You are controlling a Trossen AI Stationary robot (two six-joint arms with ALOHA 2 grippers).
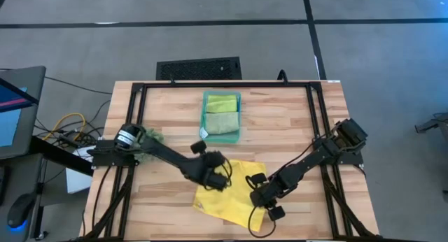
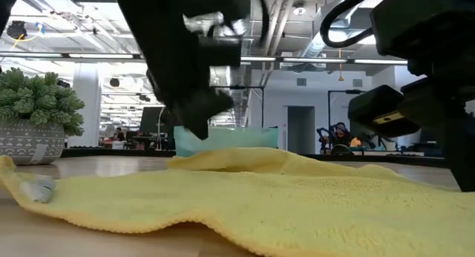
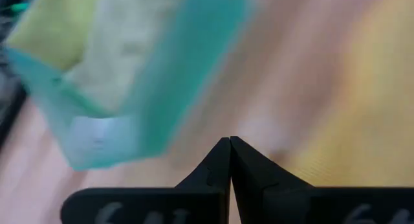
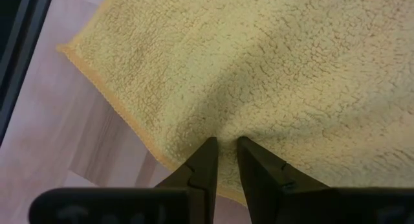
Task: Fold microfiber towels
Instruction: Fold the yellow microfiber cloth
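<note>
Here right gripper (image 4: 223, 149) is partly open at yellow towel (image 4: 272, 75) edge; left gripper (image 3: 229, 149) closed.

My two arms are matte black, built of chunky jointed links with black cables looped along them, and the left arm (image 1: 157, 152) carries a round silver-and-black cap at its base, at nine o'clock on my overhead screen. Each wrist ends in two dark wedge-shaped fingers (image 4: 206, 164), with faint pale markings embossed on the black bar behind them.
</note>
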